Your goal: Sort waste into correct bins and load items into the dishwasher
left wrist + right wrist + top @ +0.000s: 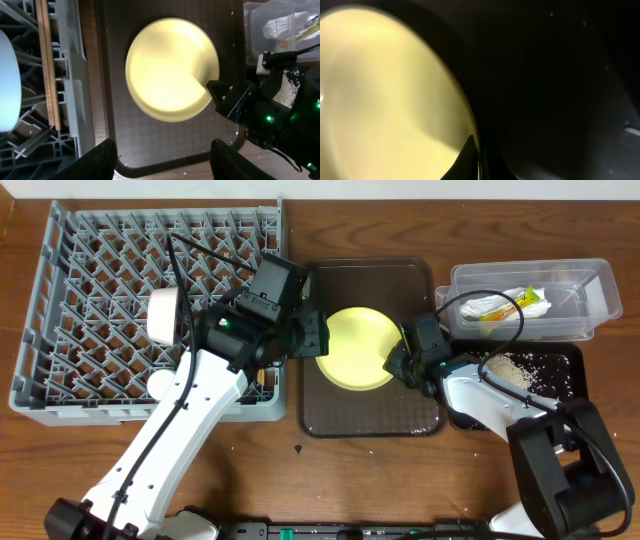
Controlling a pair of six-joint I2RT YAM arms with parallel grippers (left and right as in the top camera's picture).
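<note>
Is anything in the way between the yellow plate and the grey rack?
Yes. The left gripper hangs open beside the yellow plate, between it and the grey rack. The plate would also need to clear the rack's raised wall.

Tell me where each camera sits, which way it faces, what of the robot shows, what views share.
Overhead: fixed above the table, facing straight down on dish rack, brown tray, yellow plate; left arm and right arm show.
Left wrist: on the left arm, facing down at the plate; own open fingers at bottom, right pincer gripping the rim.
Right wrist: close against the plate's rim; two dark fingertips show.
Shared: all three see the plate.
</note>
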